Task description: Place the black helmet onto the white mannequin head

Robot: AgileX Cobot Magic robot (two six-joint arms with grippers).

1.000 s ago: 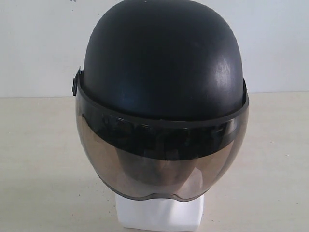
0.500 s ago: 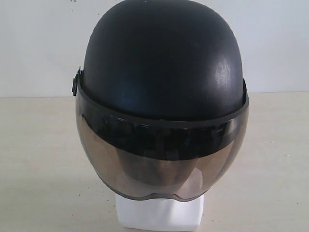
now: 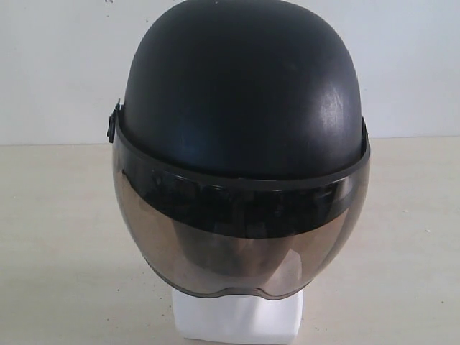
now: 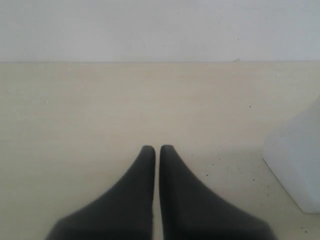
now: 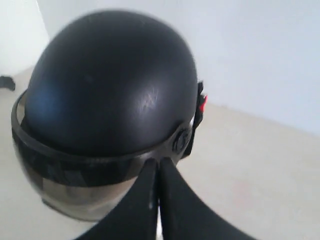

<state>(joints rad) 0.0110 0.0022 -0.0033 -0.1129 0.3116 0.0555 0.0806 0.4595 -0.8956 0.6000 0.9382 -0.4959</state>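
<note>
You have the black helmet (image 3: 241,93) seated over the white mannequin head (image 3: 237,320); hence left gripper (image 4: 157,148) and right gripper (image 5: 159,162) are clenched, grasping nothing.

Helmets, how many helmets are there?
1. The black helmet sits on the white mannequin head, of which only the neck base shows below it. No other helmet appears in any view.

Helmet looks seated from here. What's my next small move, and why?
Probably ease the right end effector away from the black helmet; its shut tips sit close to the shell. The helmet already covers the white mannequin head, only the neck base showing, and the left end effector is shut and empty.
</note>
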